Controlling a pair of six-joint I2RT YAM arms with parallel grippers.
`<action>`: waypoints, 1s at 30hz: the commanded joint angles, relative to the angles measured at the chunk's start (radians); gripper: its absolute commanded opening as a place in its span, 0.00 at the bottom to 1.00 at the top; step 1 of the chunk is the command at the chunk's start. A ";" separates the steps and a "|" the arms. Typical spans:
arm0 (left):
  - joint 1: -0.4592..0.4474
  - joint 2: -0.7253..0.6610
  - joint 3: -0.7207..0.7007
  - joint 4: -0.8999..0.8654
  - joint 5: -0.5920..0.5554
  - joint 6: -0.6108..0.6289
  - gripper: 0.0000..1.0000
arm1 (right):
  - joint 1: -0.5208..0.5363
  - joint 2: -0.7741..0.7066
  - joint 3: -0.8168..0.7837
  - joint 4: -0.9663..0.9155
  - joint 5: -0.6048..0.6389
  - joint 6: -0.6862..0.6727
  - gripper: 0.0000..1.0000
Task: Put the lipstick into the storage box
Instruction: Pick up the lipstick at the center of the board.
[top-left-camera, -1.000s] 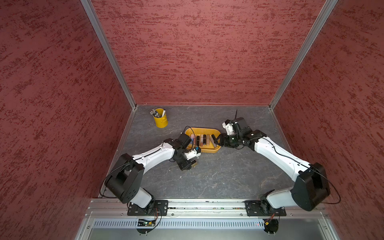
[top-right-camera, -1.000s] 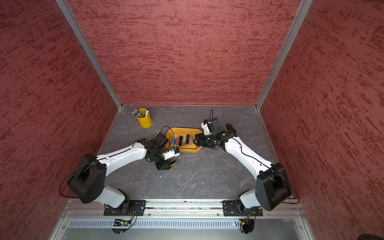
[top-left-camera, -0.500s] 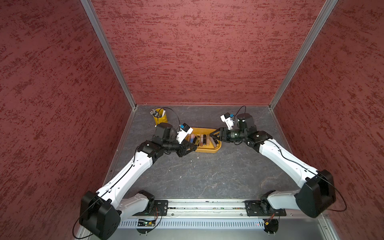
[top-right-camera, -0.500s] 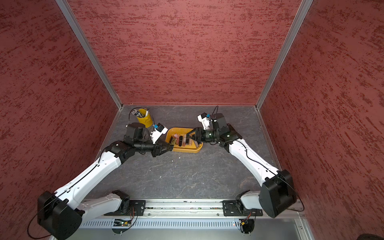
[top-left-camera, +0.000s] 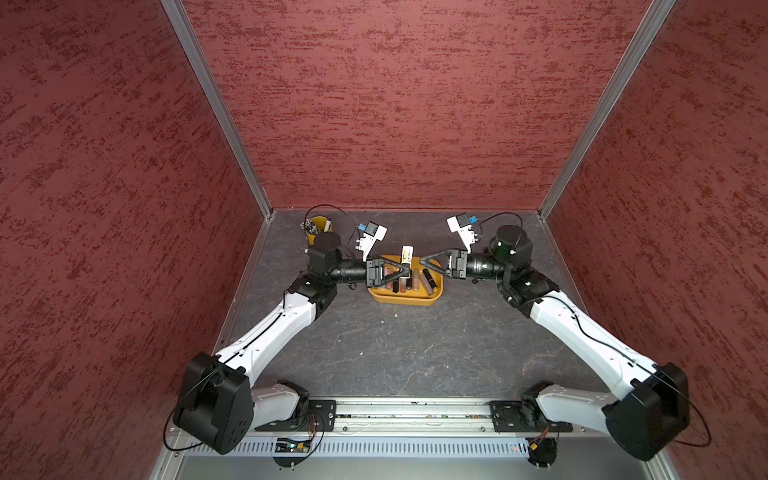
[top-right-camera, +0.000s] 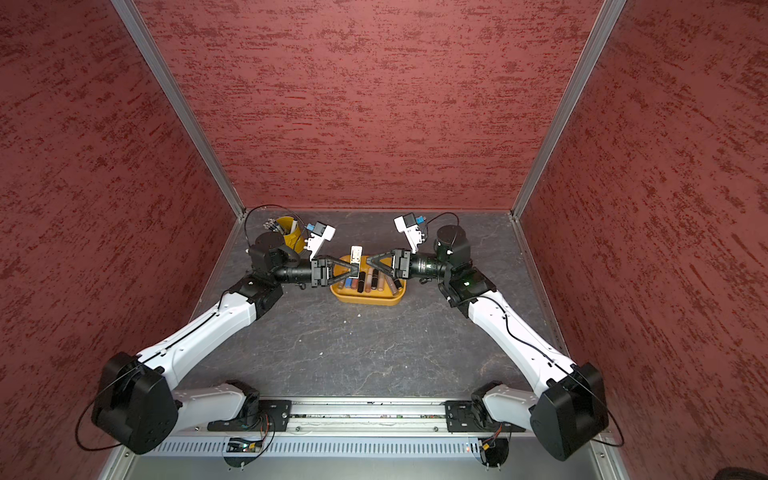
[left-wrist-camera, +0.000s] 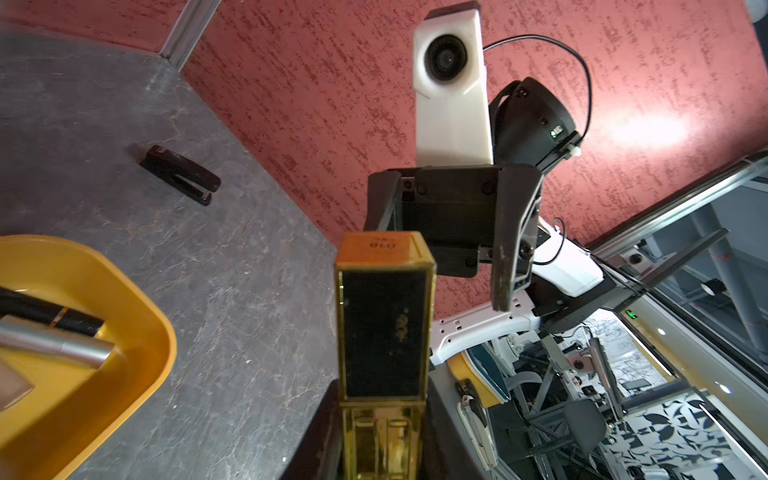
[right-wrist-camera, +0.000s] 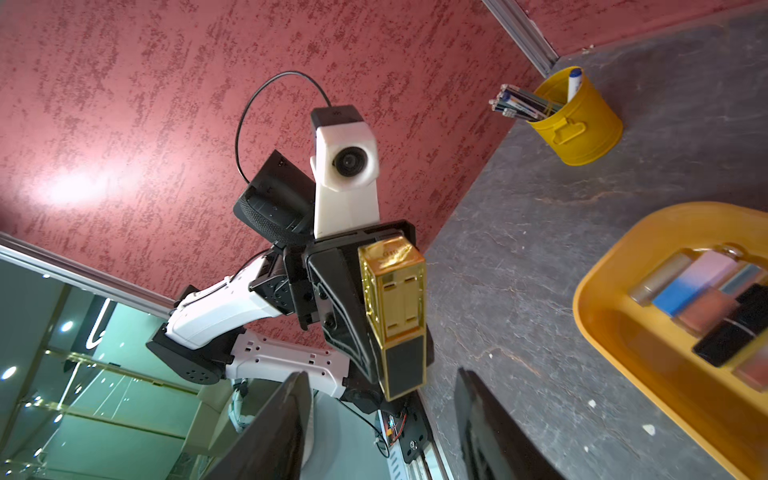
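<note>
left gripper (top-left-camera: 401, 269): clenched on the gold-and-black lipstick (top-left-camera: 406, 254) | lipstick: held in the air over the far side of the storage box (top-left-camera: 399, 300), not in it | right gripper (top-left-camera: 423, 263): jaws parted, holding nothing, tips just beside the lipstick, contact unclear | box: several other tubes lie inside

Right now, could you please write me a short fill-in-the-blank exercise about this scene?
1. The left gripper holds a lipstick that is gold and ___.
2. The right gripper has its jaws ___, with nothing between them.
3. The storage box contains other lipsticks, so it is not ___.
4. The pens stand in a ___ bucket.
Missing words: black, open, empty, yellow.
</note>
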 joint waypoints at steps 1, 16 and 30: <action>-0.021 -0.004 0.017 0.102 0.043 -0.069 0.25 | -0.005 -0.004 0.014 0.102 -0.038 0.050 0.61; -0.056 0.005 0.022 0.136 0.040 -0.076 0.26 | 0.024 0.046 0.029 0.247 -0.075 0.157 0.56; -0.063 0.008 0.025 0.137 0.042 -0.076 0.26 | 0.051 0.078 0.033 0.277 -0.075 0.172 0.25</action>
